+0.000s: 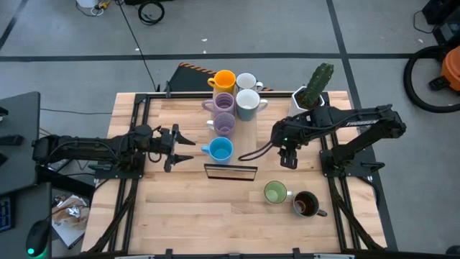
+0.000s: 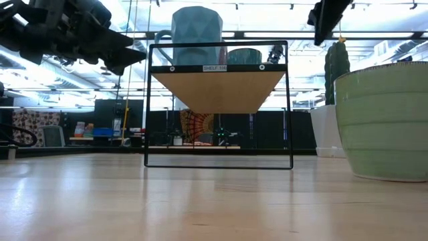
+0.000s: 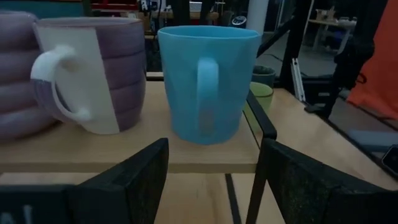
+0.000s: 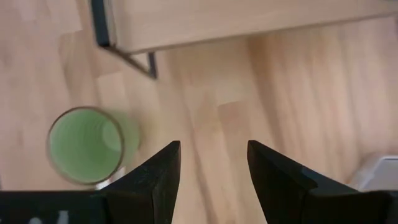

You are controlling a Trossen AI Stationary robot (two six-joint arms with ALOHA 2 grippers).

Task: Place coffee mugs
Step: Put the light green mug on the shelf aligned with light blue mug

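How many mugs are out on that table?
8. On the shelf: orange mug, two white mugs, two purple mugs, blue mug. On the table: green mug, brown mug. None seems hidden.

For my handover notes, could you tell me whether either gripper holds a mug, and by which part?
Nothing is held. The left gripper is open facing the blue mug; the right gripper is open above bare table.

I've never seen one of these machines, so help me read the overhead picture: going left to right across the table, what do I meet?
Left gripper → blue mug → right gripper → dark brown mug. The rear cluster of mugs and the green mug overlap these in the order, so they are left out.
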